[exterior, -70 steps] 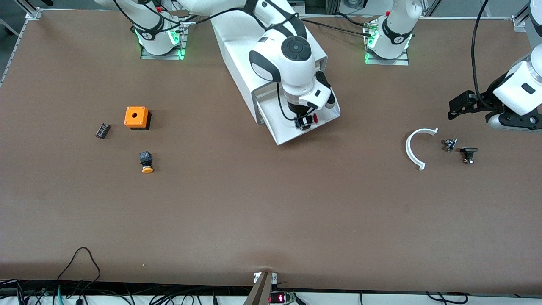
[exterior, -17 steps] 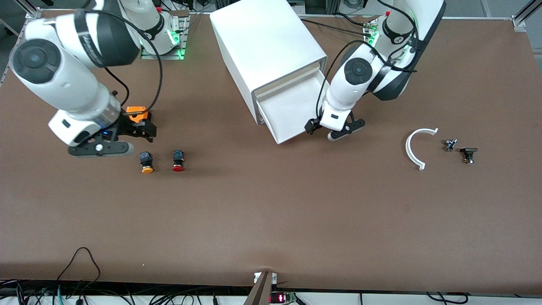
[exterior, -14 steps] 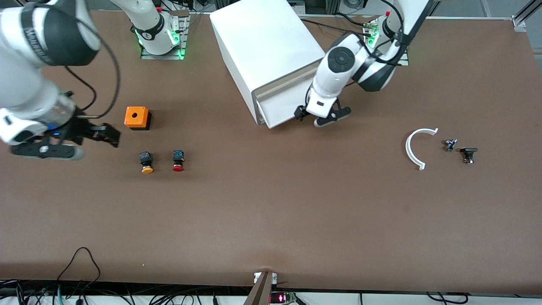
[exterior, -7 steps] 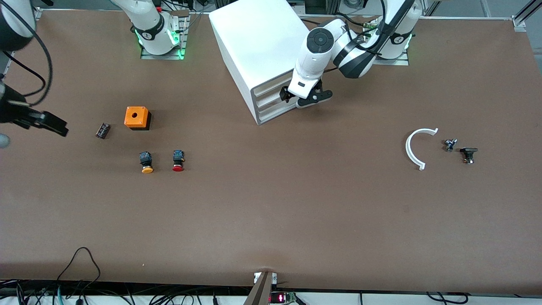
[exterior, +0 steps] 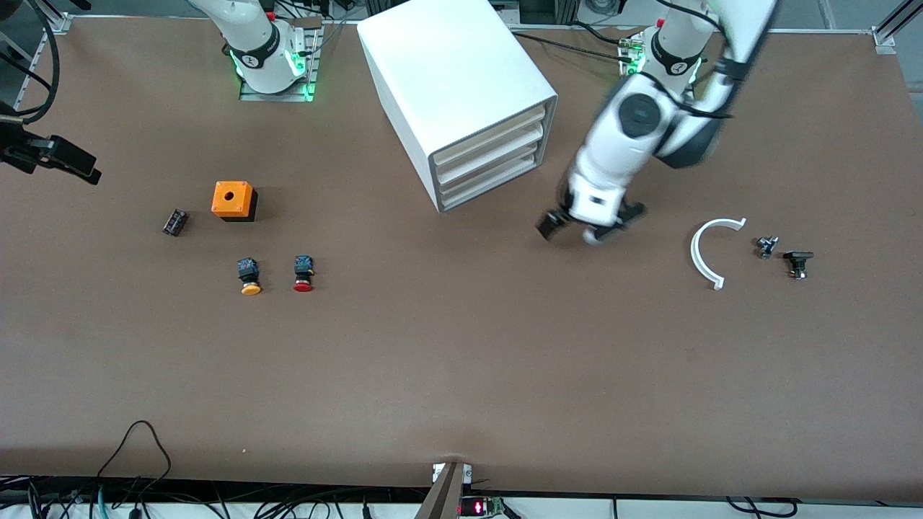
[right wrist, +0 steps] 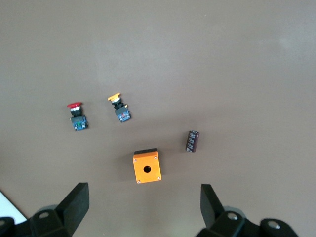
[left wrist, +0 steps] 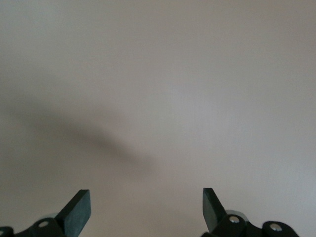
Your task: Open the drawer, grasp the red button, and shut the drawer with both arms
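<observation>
**Both grippers empty, drawer flush, button on the table**

We see the left gripper (exterior: 583,229) in the air over bare table between the cabinet (exterior: 461,101) and the white curved piece (exterior: 710,249). In the left wrist view its fingers (left wrist: 79,210) stand wide apart with nothing between them, only plain table surface below. The right gripper (exterior: 54,155) hangs at the edge of the front view, toward the right arm's end of the table; in the right wrist view its fingers (right wrist: 74,205) are likewise spread wide and hold nothing.

We find the drawer (exterior: 490,153) pushed in, its front level with the top and bottom drawers. The button (exterior: 303,274) lies on the table, its red cap pointing toward the front camera, just beside the yellow-capped button (exterior: 249,277). The orange box (exterior: 232,200) sits farther from the front camera than both buttons, and a small dark cylindrical part (exterior: 174,221) lies near it, toward the right arm's end.

The table (exterior: 461,375) is a brown matte surface. Near the curved piece lie two small dark parts (exterior: 782,256). Cables (exterior: 137,461) trail along the edge nearest the front camera, and green lights glow at both arm bases (exterior: 270,68).
</observation>
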Robot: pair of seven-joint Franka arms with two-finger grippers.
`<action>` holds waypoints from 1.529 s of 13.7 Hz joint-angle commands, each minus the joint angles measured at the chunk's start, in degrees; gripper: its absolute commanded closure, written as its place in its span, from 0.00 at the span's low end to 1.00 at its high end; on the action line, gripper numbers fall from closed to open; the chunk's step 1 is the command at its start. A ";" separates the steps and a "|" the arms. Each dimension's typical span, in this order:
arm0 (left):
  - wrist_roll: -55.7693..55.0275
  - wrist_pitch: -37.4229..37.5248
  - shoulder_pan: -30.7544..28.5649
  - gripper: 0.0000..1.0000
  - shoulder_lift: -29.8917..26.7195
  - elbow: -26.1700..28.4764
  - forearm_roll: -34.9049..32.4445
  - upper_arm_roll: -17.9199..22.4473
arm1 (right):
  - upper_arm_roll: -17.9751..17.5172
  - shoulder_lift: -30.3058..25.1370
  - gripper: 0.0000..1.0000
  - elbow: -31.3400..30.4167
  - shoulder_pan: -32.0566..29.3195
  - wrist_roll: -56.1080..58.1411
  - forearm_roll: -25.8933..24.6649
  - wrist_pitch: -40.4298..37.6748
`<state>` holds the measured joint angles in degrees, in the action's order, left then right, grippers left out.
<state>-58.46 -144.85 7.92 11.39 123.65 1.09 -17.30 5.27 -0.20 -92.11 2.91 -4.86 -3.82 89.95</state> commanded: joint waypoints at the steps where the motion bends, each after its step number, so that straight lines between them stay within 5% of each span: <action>1: 10.25 0.89 -0.44 0.00 -6.44 -0.78 0.49 5.77 | -0.17 -2.25 0.00 -2.90 -0.27 3.63 1.01 0.58; 4: 21.42 9.02 -0.80 0.00 -13.21 -2.18 0.49 12.01 | -0.17 -5.32 0.00 -6.58 -0.27 4.15 1.01 1.46; 8: 33.03 37.83 -3.08 0.00 -15.96 -16.03 0.40 15.46 | -0.17 -5.69 0.00 -7.12 -0.27 5.12 1.01 1.02; 10: 35.24 45.16 -4.31 0.00 -15.87 -20.36 0.40 16.51 | -0.34 -5.68 0.00 -7.03 -0.27 5.29 0.83 0.41; 21: 46.50 48.70 -5.72 0.00 -14.99 -21.17 0.32 17.13 | -0.70 -5.33 0.00 -5.90 -0.01 5.74 1.01 -0.73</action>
<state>-13.66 -97.84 2.74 -4.24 104.31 1.09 -0.07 4.71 -4.22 -97.67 3.06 0.04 -3.71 89.97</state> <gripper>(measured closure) 0.000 0.000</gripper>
